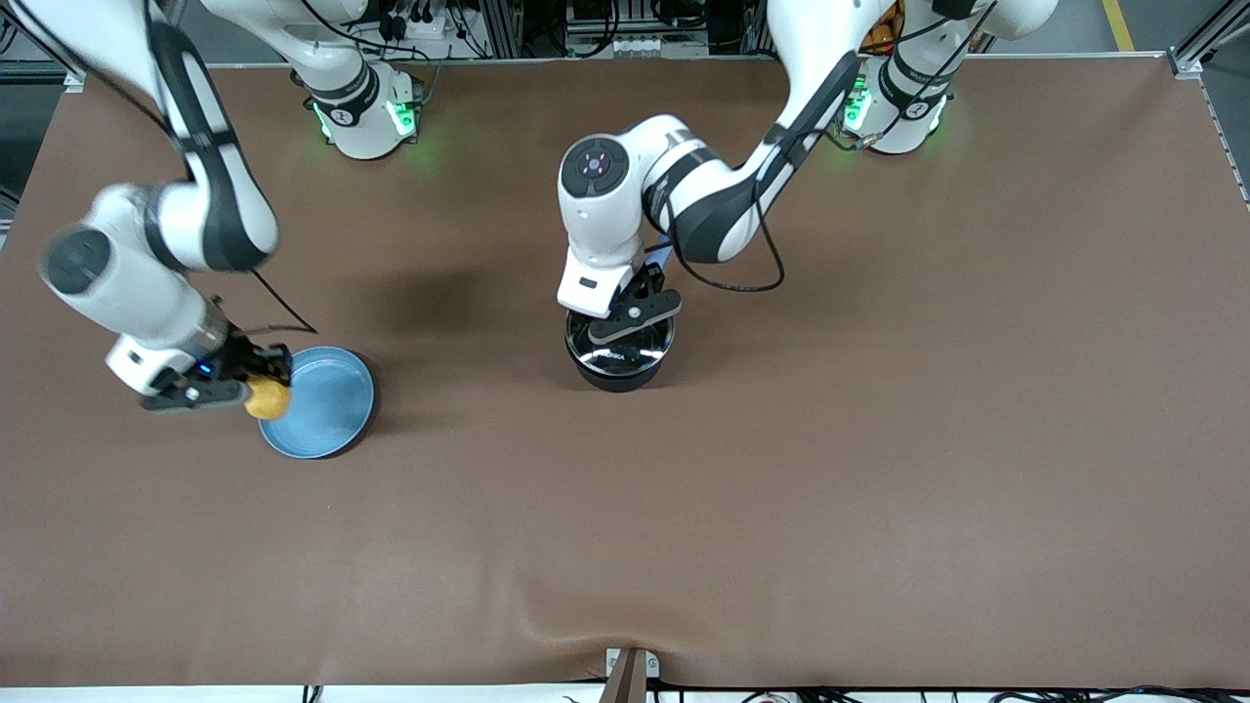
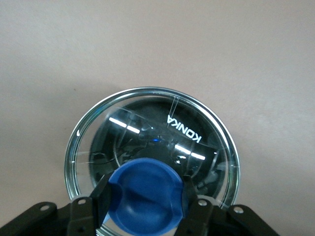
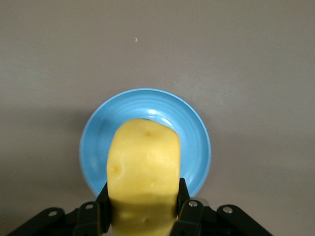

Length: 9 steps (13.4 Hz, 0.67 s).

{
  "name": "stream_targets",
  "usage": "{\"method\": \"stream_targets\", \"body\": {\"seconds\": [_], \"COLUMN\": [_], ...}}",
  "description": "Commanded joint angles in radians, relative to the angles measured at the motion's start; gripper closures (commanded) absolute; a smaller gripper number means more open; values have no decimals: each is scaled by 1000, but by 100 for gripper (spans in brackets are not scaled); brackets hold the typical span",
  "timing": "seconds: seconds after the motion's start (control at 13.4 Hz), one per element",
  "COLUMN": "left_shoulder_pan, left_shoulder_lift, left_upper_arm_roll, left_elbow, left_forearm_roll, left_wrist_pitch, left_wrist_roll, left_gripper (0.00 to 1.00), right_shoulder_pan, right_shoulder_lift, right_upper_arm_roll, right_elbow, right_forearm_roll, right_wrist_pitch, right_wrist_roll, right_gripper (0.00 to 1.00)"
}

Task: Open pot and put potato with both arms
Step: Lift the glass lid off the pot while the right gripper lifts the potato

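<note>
The black pot [image 1: 619,372] stands mid-table with its glass lid [image 2: 147,113] lifted just above it. My left gripper [image 1: 626,323] is down over the pot, shut on the lid's blue knob [image 2: 143,194], with one finger on each side of the knob. The left hand hides most of the pot's handle. My right gripper [image 1: 256,391] is shut on the yellow potato [image 1: 267,399] and holds it in the air over the edge of the plate. In the right wrist view the potato [image 3: 142,162] fills the space between the fingers.
A flat light-blue plate [image 1: 332,410] lies toward the right arm's end of the table, and it also shows under the potato in the right wrist view [image 3: 194,135]. The brown tabletop stretches wide around the pot and the plate.
</note>
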Motion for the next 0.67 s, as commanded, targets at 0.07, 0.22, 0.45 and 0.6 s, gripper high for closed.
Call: {"method": "stream_targets", "body": {"seconds": [0.07,0.22,0.45,0.6], "left_shoulder_pan": [45,90,183,245], "left_shoulder_lift": [-118,-175,-245,-282], "left_upper_arm_roll": [3,3,-3,-1], "left_elbow": [-10,-12,-13,-13], "left_forearm_roll": [10,12,-43,-82], "left_wrist_pitch": [-87,-127,-162,-202], "left_wrist_roll": [55,99,213,312], "left_gripper": [100,100,100,100], "right_shoulder_pan": [9,5,9,36], "right_shoulder_lift": [-184,-217,-257,-259], "right_upper_arm_roll": [8,7,7,11], "right_elbow": [52,128,199,246], "right_forearm_roll": [0,1,1,14], "right_wrist_pitch": [-246,-395,-527,-584], "right_wrist_roll": [0,0,-2,16], "right_gripper": [100,100,100,100]}}
